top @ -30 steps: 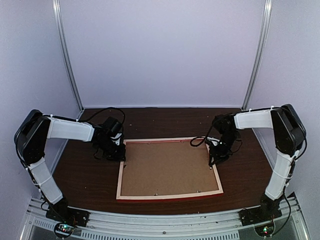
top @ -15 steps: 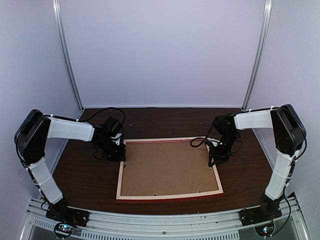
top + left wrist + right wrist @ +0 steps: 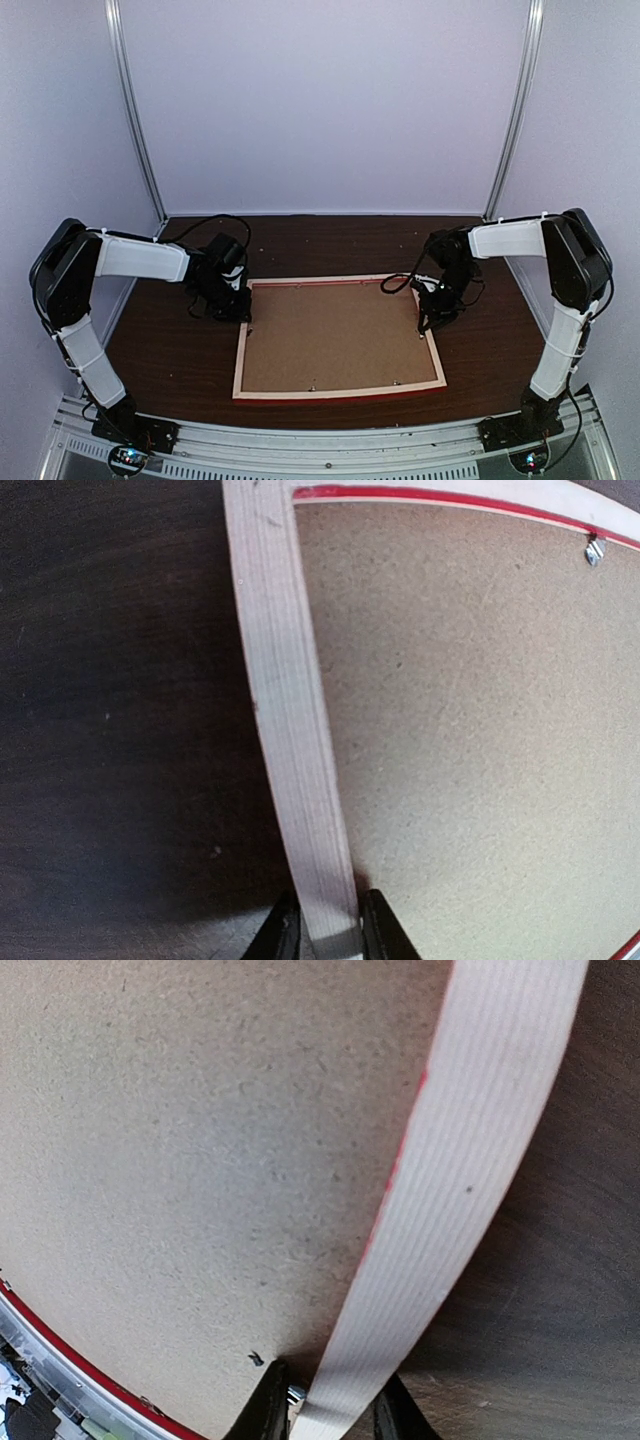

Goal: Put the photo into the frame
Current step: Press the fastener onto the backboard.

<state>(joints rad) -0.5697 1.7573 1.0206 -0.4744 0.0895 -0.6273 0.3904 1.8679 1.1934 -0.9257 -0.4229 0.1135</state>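
The frame (image 3: 340, 392) lies front down on the table, pale wood back up, with a red edge showing along its near side. A plain brown backing board (image 3: 335, 335) fills it, and the photo is hidden. My left gripper (image 3: 240, 310) is part open over the left rail (image 3: 285, 700), a finger on each side (image 3: 330, 935). My right gripper (image 3: 425, 325) straddles the right rail (image 3: 470, 1140). Its outer finger touches the wood, and a small metal tab (image 3: 296, 1394) sits between the inner finger and the rail (image 3: 330, 1410).
The dark wood table (image 3: 170, 350) shows around the frame on all sides. A metal tab (image 3: 594, 550) sits at the frame's far inner edge. Pale walls and two upright metal posts (image 3: 135, 110) close the back. Cables hang from both wrists.
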